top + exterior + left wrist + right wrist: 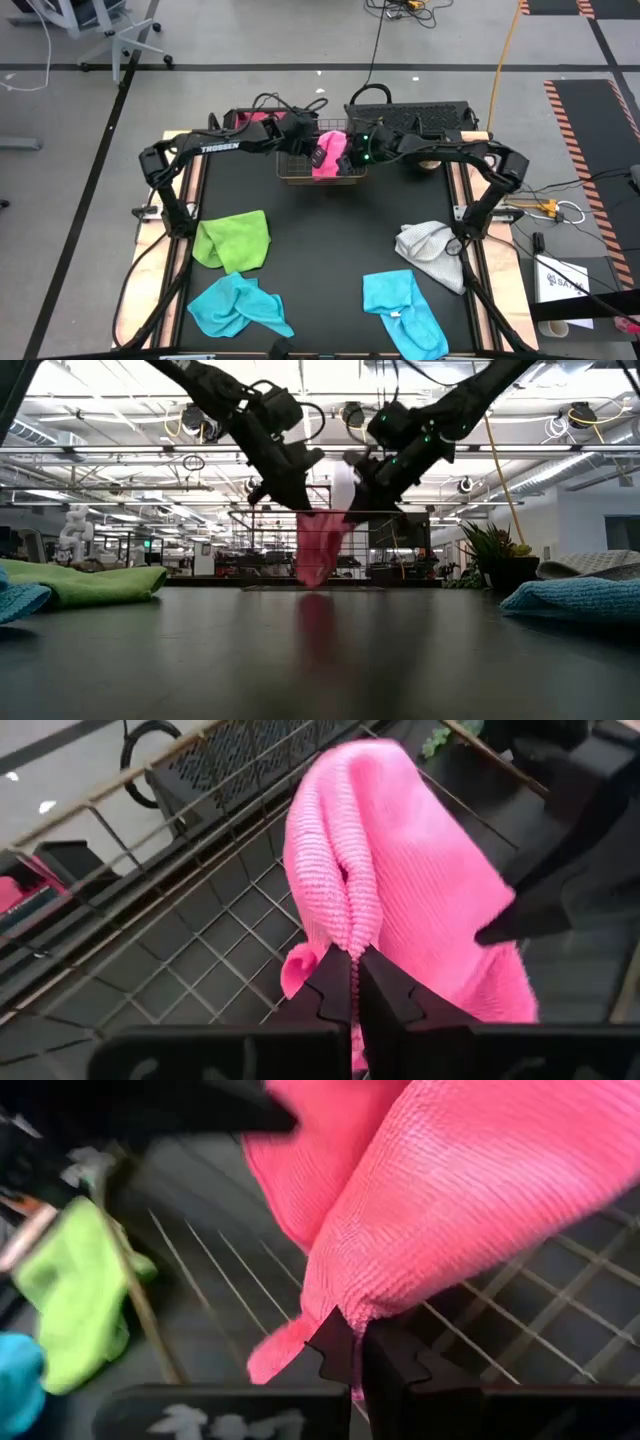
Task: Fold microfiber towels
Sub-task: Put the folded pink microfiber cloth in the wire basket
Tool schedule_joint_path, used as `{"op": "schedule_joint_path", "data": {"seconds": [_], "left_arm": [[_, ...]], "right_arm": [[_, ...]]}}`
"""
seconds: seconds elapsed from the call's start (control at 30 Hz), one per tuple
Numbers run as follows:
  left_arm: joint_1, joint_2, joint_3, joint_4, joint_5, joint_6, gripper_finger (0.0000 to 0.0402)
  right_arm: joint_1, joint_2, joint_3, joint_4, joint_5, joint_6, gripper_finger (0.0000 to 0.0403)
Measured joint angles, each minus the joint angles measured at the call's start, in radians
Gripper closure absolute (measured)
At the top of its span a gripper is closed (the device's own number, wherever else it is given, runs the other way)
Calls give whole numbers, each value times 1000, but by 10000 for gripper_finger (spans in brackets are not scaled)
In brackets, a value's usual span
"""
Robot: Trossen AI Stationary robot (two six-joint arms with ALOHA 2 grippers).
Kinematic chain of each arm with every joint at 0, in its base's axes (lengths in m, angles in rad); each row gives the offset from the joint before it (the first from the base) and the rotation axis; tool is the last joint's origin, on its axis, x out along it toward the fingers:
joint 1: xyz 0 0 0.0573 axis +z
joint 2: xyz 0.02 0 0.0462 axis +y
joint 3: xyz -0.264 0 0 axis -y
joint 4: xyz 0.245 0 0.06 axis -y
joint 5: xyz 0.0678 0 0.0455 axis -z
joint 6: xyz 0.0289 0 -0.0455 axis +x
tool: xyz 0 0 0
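Pink towel [328,155] hangs over the wire basket [300,175], pinched by left claw [312,152] and right claw [348,155].

Industrial lab hall: ceiling trusses [120,450], strip lights, floor cables [505,50], hazard tape [590,120].

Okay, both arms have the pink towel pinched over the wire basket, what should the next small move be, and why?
Probably lower it: the pink towel hangs bunched from the left end effector and right end effector, both shut on it, above the wire basket.
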Motion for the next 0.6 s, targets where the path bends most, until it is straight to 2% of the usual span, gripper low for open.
{"op": "schedule_joint_path", "data": {"seconds": [0.3, 0.5, 0.6], "left_arm": [[13, 8, 0, -6, -4, 2, 380], [11, 8, 42, -45, -6, 76, 376], [12, 8, 70, -91, -11, 106, 359]], "right_arm": [[-8, 8, -1, -1, -27, -11, 392], [-7, -21, -1, -3, -27, -36, 347], [-7, -32, 0, -14, -26, -41, 320]]}}
